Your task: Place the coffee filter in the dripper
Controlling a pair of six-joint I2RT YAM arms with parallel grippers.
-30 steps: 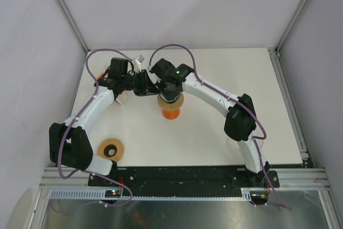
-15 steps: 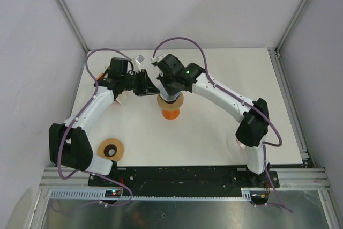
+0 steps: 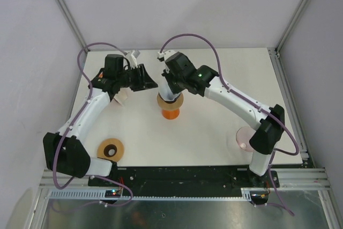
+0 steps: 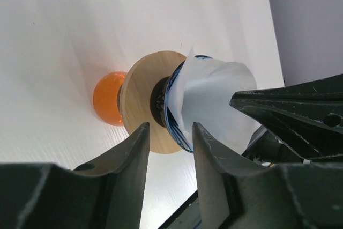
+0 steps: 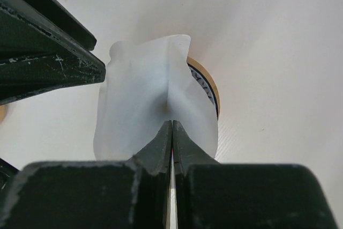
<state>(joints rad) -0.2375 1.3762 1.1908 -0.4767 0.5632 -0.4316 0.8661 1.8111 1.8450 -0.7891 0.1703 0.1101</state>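
On the table (image 3: 214, 127) stands one dripper (image 4: 140, 97), one coffee filter (image 4: 211, 97) inside it.

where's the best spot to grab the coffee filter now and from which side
Probably the raised fold down the middle of the coffee filter, coming from above along the dripper's axis. The paper looks thin and flares open, so only that doubled crease gives the jaws something to pinch; the right gripper is shut on nothing above it.

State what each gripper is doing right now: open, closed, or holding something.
Left gripper: open, holding nothing.
Right gripper: closed, holding nothing.
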